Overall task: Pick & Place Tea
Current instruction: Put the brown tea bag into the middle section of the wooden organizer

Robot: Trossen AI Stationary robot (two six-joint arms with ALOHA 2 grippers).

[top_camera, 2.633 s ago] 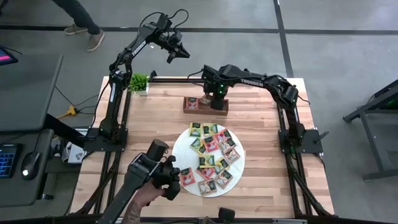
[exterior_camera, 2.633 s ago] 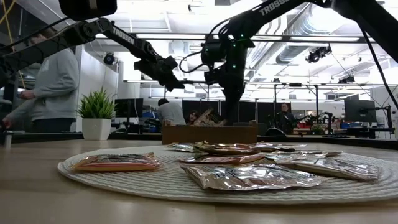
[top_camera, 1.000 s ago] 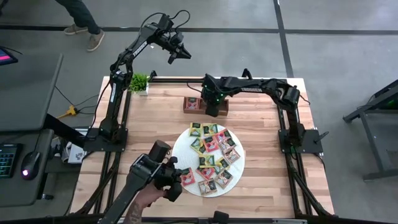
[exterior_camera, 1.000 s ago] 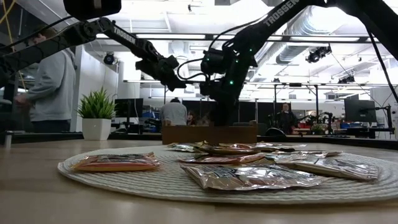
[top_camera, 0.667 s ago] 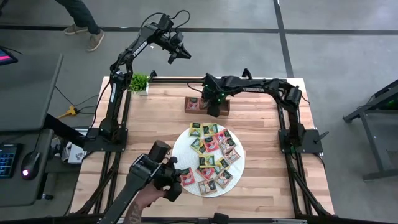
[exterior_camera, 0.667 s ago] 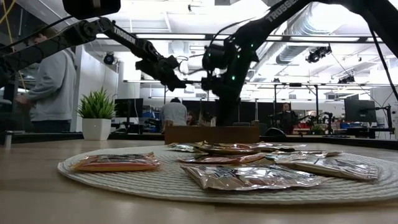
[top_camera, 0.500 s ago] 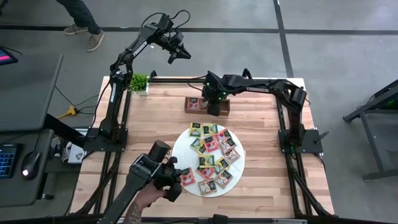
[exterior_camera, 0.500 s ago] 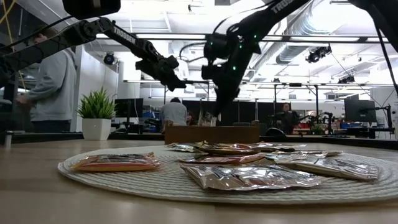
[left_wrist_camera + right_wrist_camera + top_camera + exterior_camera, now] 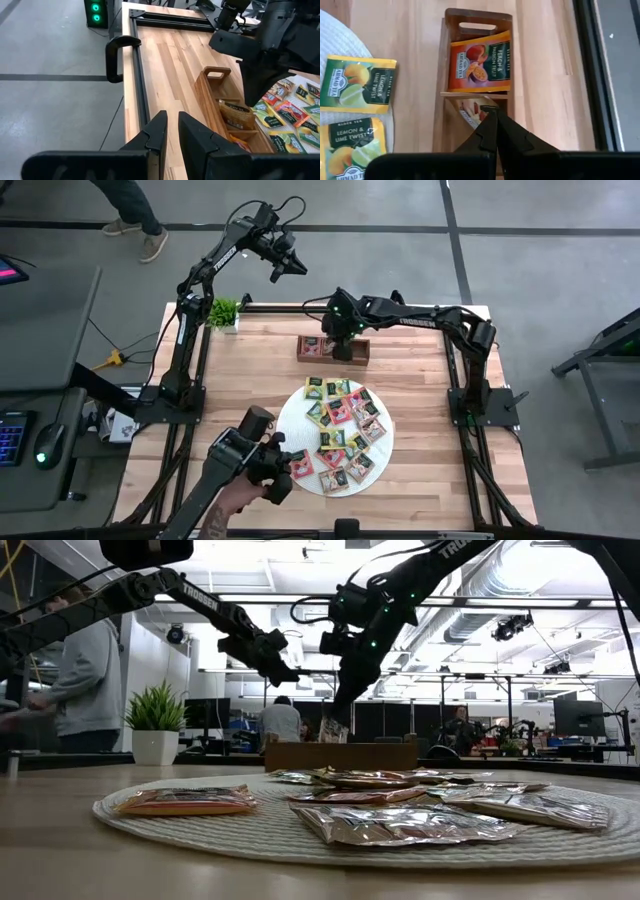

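Observation:
Several tea packets (image 9: 338, 430) lie flat on a round white mat (image 9: 292, 408) in the middle of the table. A brown wooden tray (image 9: 332, 348) stands beyond it. One of its compartments holds an orange packet (image 9: 480, 62), and a pale packet (image 9: 469, 111) leans in the middle one. My right gripper (image 9: 494, 111) is shut and points steeply down just above that pale packet. My left gripper (image 9: 172, 120) hangs high beyond the table's far edge. Its fingers are drawn together but for a narrow slit, with nothing between them. My right gripper's shut fingertips (image 9: 490, 117) stand over the upper edge (image 9: 333, 730) of the pale packet, which sticks up out of the tray's middle compartment. I cannot tell whether they touch it. The packet leans inside the compartment.
A small potted plant (image 9: 224, 313) stands at the far left corner. At the near left edge a person's arm holds a dark hand-held device (image 9: 252, 468) over the table. A black clamp (image 9: 117, 55) grips the table's rail. A person (image 9: 85, 680) stands in the room behind.
My right gripper, shut throughout, has moved left from the tray's right part to just above its middle compartment. It has rolled and tipped somewhat on the way. The pale packet in the tray has shifted and stands more upright; the packets on the mat have stayed where they were.

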